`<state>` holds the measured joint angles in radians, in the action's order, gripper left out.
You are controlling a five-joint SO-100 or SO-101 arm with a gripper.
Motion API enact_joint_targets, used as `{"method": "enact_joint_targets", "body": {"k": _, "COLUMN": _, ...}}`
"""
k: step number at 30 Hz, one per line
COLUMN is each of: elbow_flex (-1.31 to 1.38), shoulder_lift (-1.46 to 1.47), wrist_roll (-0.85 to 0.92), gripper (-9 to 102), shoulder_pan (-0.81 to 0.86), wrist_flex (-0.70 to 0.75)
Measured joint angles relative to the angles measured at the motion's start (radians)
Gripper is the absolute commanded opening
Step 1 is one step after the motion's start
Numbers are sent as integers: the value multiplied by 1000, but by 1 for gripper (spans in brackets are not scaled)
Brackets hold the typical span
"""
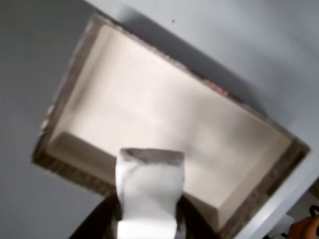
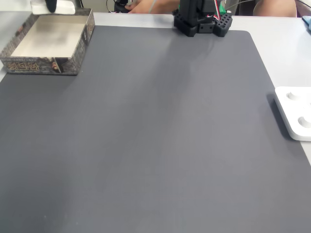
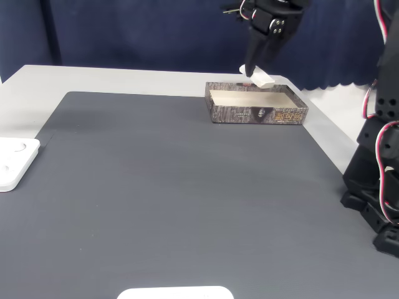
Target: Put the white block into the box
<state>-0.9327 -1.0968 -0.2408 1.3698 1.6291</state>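
Observation:
The white block [image 1: 149, 191] is held in my gripper [image 1: 149, 211], whose dark fingers [image 1: 102, 219] show at either side of it at the bottom of the other view. The gripper is shut on the block. Below it lies the box [image 1: 75, 67], with brownish walls and an empty cream floor. In a fixed view the gripper [image 3: 254, 70] hangs over the far wall of the box [image 3: 257, 114] with the block [image 3: 260, 78] just above the rim. In a fixed view the block [image 2: 65, 7] shows behind the box [image 2: 41, 65] at the top left.
A dark grey mat [image 2: 155, 136] covers the table. A flat white device [image 2: 295, 114] lies at the mat's edge, seen too in the other fixed view as the device [image 3: 14, 161]. The arm's base [image 2: 201, 22] stands at the mat's far edge. A person's hand [image 1: 304, 229] is nearby.

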Motion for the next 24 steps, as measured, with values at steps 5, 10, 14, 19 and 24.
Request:
{"method": "enact_joint_targets", "body": {"k": 5, "elbow_flex": 67, "shoulder_lift": 81, "wrist_roll": -15, "gripper": -2, "shoulder_pan": 5, "wrist_flex": 0}}
{"method": "enact_joint_targets", "body": {"k": 10, "elbow_flex": 98, "shoulder_lift": 97, "wrist_roll": -18, "gripper": -2, "shoulder_pan": 6, "wrist_flex": 0}}
{"method": "enact_joint_targets", "body": {"k": 14, "elbow_flex": 100, "shoulder_lift": 97, "wrist_roll": -181, "gripper": -2, "shoulder_pan": 6, "wrist_flex": 0}}
{"method": "enact_joint_targets", "body": {"k": 19, "elbow_flex": 100, "shoulder_lift": 97, "wrist_roll": -589, "gripper": -2, "shoulder_pan": 6, "wrist_flex": 11}}
{"method": "enact_joint_targets", "body": {"k": 24, "elbow_flex": 100, "shoulder_lift": 97, "wrist_roll": -957, "gripper": -2, "shoulder_pan": 3, "wrist_flex": 18}}
